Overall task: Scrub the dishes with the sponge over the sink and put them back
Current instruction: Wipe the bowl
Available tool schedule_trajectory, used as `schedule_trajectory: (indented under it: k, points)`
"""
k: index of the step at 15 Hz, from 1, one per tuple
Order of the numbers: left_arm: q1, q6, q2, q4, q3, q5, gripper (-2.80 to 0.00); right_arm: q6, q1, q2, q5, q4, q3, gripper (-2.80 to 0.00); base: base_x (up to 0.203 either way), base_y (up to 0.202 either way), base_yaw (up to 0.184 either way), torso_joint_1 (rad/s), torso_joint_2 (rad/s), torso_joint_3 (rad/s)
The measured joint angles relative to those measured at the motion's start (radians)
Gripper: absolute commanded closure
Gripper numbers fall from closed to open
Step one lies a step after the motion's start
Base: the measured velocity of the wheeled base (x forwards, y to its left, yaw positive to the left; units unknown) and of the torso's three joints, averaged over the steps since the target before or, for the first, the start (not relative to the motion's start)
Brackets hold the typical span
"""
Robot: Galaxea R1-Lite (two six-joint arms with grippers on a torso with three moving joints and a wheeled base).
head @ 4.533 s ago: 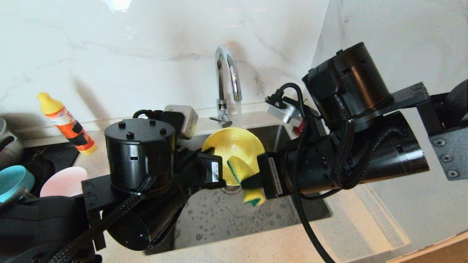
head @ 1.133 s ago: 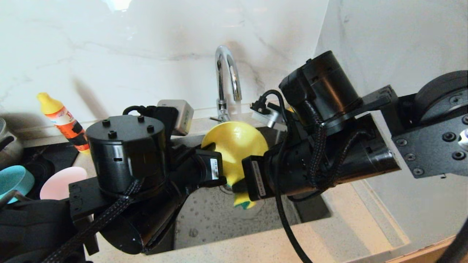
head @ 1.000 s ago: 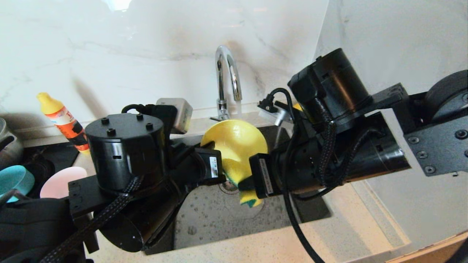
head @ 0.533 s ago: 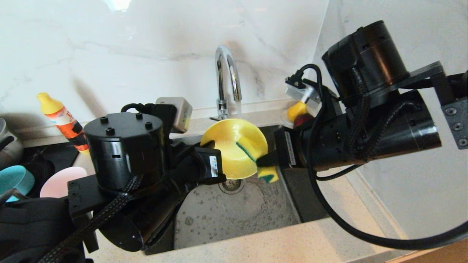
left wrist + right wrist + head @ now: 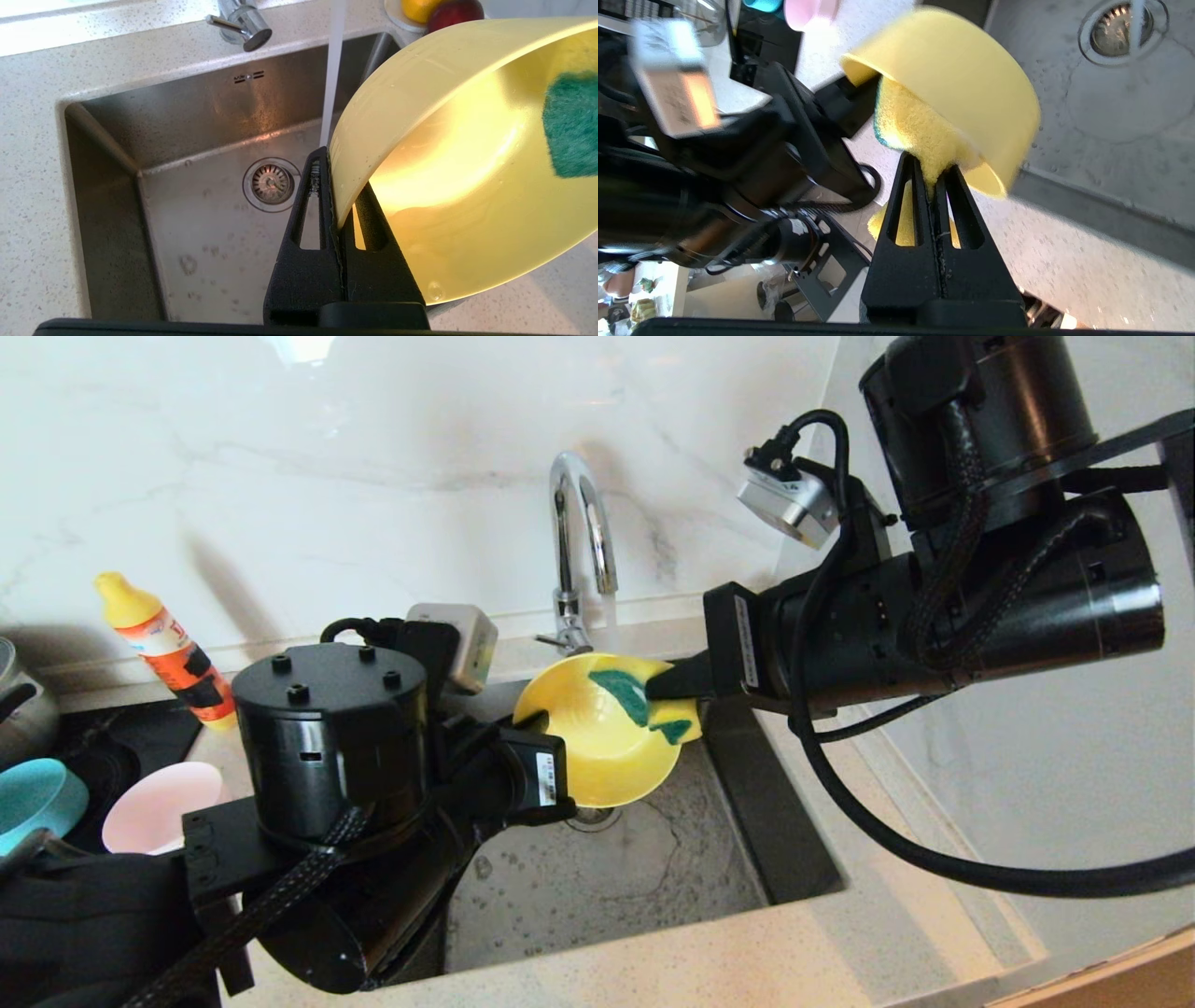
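Right gripper (image 5: 674, 683) has risen, now pressing sponge (image 5: 624, 694) inside yellow bowl (image 5: 607, 747) | left gripper (image 5: 332, 196) fingers clamping bowl rim | bowl tilting over sink (image 5: 803, 868), basin floor open below.

I'm at a kitchen counter: a square brushed-steel sink (image 5: 653, 868) with a curved chrome tap (image 5: 581, 537) running water, pale speckled stone worktop (image 5: 32, 154), marble-look wall (image 5: 327, 457), an orange-and-yellow detergent bottle (image 5: 168, 653) beside a black hob (image 5: 121, 737).
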Motion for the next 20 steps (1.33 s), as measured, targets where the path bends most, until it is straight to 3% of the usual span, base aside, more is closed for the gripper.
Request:
schedule_trajectory:
  k: [9, 20]
  points:
    - [0.000, 0.001, 0.003, 0.001, -0.001, -0.002, 0.00, 0.003, 0.073, 0.067, 0.001, -0.002, -0.028, 0.00, 0.000, 0.000, 0.000, 0.000, 0.00, 0.000]
    - [0.008, -0.002, 0.005, 0.001, -0.028, 0.001, 0.00, 0.007, 0.081, -0.007, 0.000, -0.004, 0.169, 0.00, 0.000, 0.000, 0.000, 0.000, 0.00, 0.000]
